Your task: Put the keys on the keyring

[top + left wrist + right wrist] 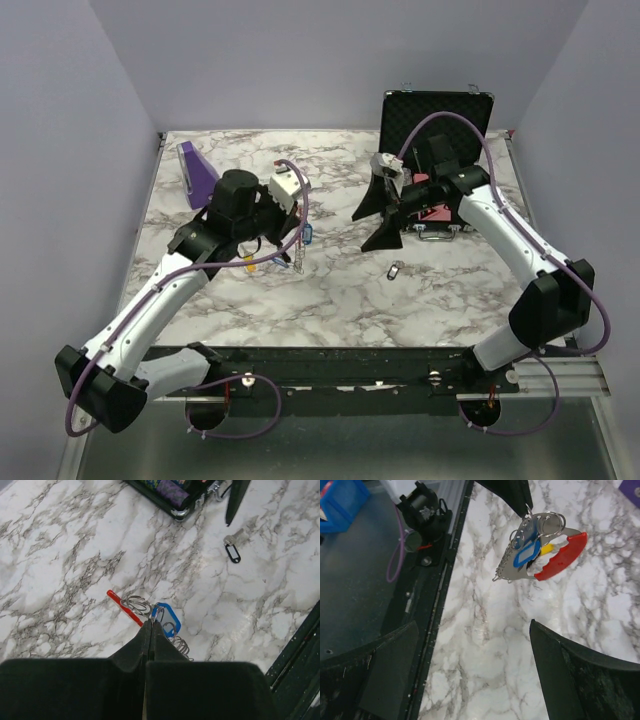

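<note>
**Top external view: left gripper pinches the keyring, one key lies loose**

Top external view: the left gripper's jaws are pressed together on the keyring. It hangs from their tips over the middle-left of the marble table, with a blue tag showing. The right gripper stands spread wide and empty in front of the open black case. A single small key lies on the table just below it. I judge the step to be holding the keyring ready while that key is fetched. The next move calls for the right gripper to come down over the tiny flat key and pinch it cleanly.

Left wrist view: the closed fingertips grip a wire ring beside the blue tag, and the red clip sticks out to the left. The loose key, on a dark tag, lies well apart, near the case.

Right wrist view: the bunch dangles from the left gripper's tip. It shows the red curved clip, silver rings, the blue tag and a yellow piece. The right gripper's own fingers are wide apart and hold nothing.
</note>
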You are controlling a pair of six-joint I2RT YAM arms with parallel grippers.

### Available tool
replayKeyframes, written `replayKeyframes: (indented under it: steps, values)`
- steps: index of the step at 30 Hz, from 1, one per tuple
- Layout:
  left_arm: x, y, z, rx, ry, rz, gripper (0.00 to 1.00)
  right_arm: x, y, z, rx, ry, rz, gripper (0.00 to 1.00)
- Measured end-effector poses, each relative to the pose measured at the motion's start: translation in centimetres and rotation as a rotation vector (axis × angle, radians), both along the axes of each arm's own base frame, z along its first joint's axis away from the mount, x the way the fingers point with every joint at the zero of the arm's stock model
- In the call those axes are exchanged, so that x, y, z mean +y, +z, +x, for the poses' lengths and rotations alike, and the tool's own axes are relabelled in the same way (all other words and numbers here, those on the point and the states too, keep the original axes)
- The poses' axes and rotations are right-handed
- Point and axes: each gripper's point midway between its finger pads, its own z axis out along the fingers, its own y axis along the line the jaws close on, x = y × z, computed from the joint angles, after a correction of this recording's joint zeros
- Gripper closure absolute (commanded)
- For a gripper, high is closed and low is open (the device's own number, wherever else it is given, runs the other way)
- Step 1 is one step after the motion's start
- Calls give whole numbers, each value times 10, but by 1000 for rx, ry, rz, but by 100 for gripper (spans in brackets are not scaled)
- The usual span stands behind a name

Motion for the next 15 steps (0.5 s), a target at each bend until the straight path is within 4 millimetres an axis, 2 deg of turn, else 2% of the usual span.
replayKeyframes:
  steps: [3,6,10,12,15]
  values:
    - [-5,1,-20,-33,-81,-4,100,10,-8,-7,88,27,-4,0]
    - [-13,-6,-34,-36,-147,-17,100,24,-20,-23,143,74,-24,0]
    - [-27,-18,-55,-38,-248,-54,100,35,-22,-41,148,130,-26,1]
    - [-31,-23,-64,-47,-290,-74,100,36,-20,-43,128,142,-17,4]
    - [-36,-30,-76,-55,-341,-102,100,34,-18,-46,88,162,-1,15]
